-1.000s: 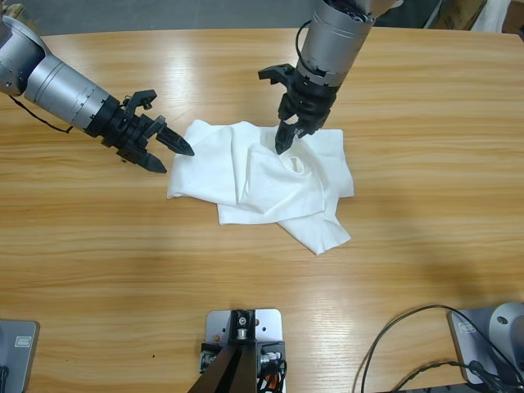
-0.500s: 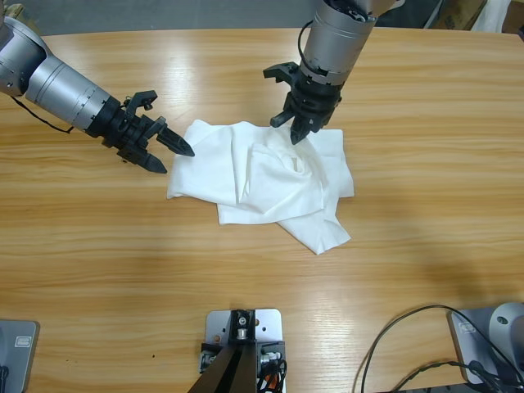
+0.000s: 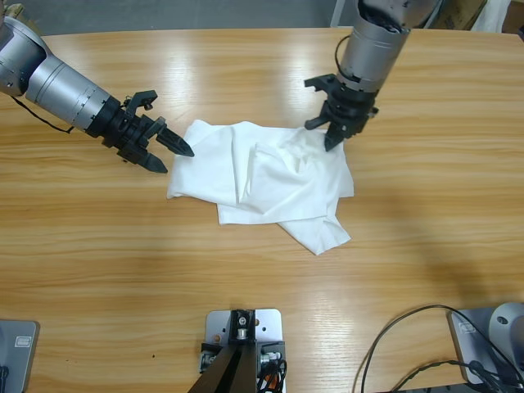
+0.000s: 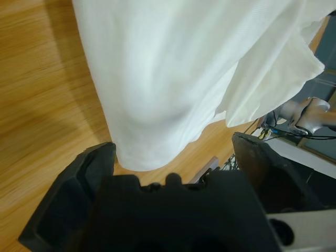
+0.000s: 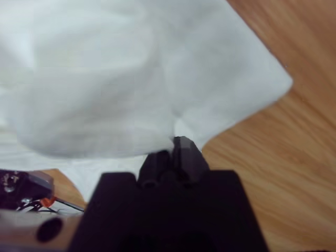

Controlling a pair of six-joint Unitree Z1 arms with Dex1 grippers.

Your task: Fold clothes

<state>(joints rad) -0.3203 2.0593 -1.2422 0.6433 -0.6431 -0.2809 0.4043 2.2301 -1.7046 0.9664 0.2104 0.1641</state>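
White cotton T-shirt (image 3: 270, 176) is lying crumpled in a soft heap near the middle of the long wooden table (image 3: 426, 221), with one pointed flap sticking out toward the near edge. Its neck, sleeves and any lettering are hiding inside the folds, so they are hard to make out. The right gripper (image 3: 334, 137) is coming down from the top and is pinching a bit of the cloth at the heap's far right corner, with its black jaws pressed together on it. In the right wrist view the gripper (image 5: 176, 149) is showing only its tips, and the white cloth (image 5: 131, 79) is filling most of the picture and covering what lies under it. The left gripper (image 3: 168, 151) is reaching in from the left side and is sitting just beside the heap's left edge, with its jaws spread apart and holding nothing. In the left wrist view the shirt (image 4: 178, 73) is lying just past those spread jaws, and its far end is cut off.
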